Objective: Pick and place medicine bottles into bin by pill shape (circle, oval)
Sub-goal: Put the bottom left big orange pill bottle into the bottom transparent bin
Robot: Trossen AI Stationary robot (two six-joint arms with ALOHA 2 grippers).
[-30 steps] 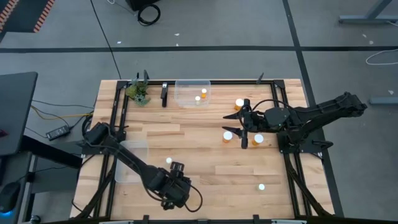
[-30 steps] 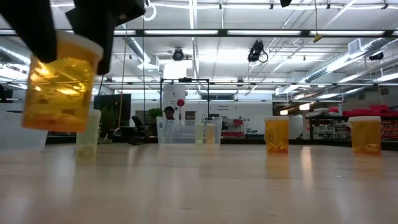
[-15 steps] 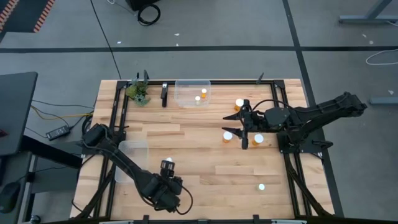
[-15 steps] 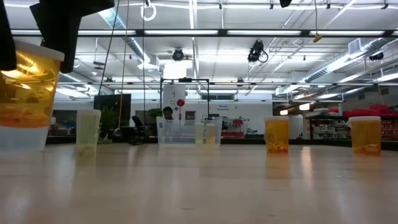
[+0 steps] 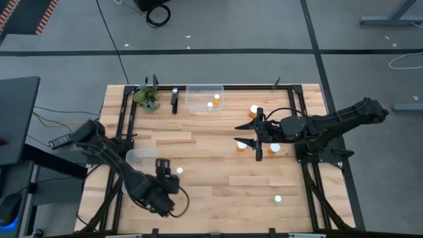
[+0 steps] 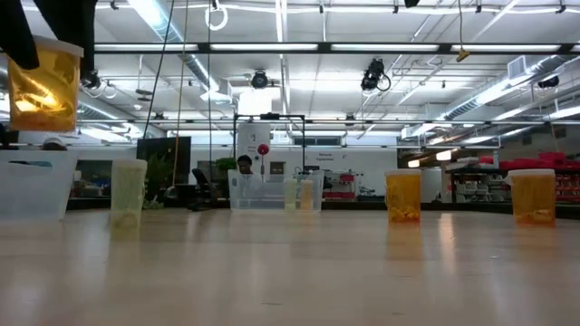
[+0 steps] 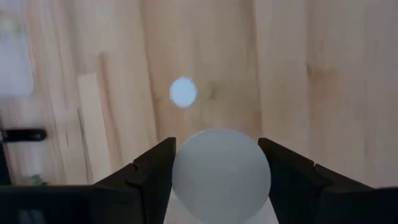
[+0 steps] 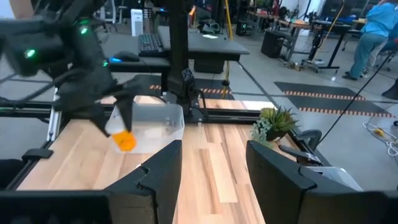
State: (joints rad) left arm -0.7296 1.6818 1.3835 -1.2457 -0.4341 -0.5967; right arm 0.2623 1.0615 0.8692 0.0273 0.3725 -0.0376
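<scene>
left gripper (image 5: 160,165): clamped on medicine bottle (image 6: 41,83), airborne beside near-left bin (image 5: 135,158)
right gripper (image 5: 256,132): fingers spread, idle
risk: early release, bottle misses bin

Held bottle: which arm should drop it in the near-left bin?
Left. The left gripper already grips the bottle, lifted off the table, close to the clear bin. The right gripper is open and empty, far across the table among standing bottles.
</scene>
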